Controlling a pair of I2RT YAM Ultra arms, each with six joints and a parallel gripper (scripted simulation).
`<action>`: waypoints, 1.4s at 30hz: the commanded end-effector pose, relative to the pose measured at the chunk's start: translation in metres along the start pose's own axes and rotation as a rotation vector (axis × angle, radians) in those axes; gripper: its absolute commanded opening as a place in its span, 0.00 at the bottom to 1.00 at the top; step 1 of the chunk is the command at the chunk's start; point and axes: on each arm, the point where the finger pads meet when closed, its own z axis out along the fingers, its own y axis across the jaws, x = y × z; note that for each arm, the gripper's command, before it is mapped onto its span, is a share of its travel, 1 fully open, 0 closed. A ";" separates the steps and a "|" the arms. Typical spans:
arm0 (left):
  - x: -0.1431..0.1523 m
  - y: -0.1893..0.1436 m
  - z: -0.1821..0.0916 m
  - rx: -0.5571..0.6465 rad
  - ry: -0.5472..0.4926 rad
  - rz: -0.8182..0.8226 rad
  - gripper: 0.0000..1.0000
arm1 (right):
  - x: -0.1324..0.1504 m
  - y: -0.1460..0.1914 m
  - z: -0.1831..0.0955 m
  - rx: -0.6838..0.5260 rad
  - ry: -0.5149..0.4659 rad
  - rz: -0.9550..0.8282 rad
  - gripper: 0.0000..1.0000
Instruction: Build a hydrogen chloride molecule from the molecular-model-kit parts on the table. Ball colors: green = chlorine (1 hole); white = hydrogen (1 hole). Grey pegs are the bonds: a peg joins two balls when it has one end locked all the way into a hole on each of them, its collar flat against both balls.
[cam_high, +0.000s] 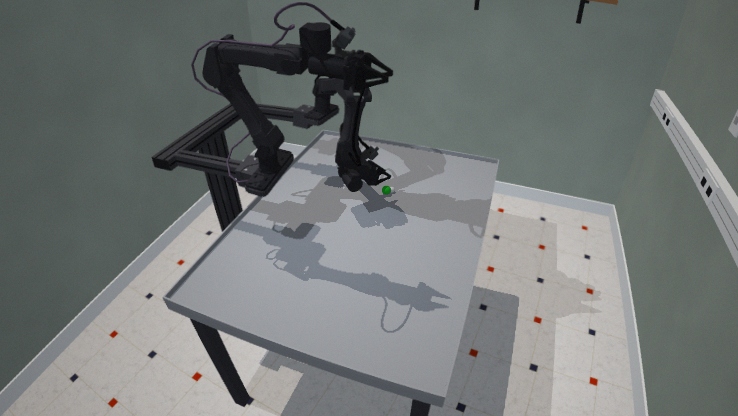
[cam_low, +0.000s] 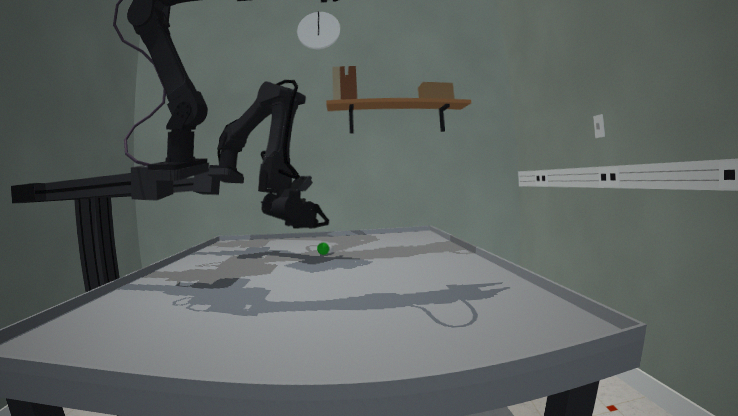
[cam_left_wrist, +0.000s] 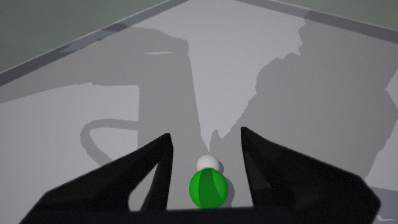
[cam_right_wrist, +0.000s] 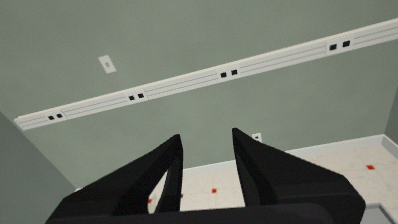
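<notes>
Left jaws (cam_high: 383, 177) (cam_low: 324, 222) stand parted and empty above the green ball (cam_high: 386, 190) (cam_low: 323, 249) (cam_left_wrist: 208, 189) and white ball (cam_high: 393, 190) (cam_left_wrist: 208, 162), toward the bench's (cam_high: 335, 320) (cam_low: 310, 351) (cam_left_wrist: 350, 26) (cam_right_wrist: 376, 211) far edge; right jaws (cam_high: 390, 75), part-open, empty. Check peg seating before withdrawing straight up.
</notes>
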 end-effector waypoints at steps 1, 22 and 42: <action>-0.020 -0.006 -0.012 -0.010 -0.009 -0.004 0.49 | -0.033 0.005 -0.010 -0.020 -0.075 -0.010 0.36; -0.013 -0.003 -0.005 -0.016 -0.022 0.005 0.49 | -0.033 0.005 -0.010 -0.020 -0.075 -0.010 0.36; -0.039 -0.018 0.009 -0.062 0.168 0.018 0.49 | -0.026 0.006 0.000 -0.021 -0.061 -0.011 0.36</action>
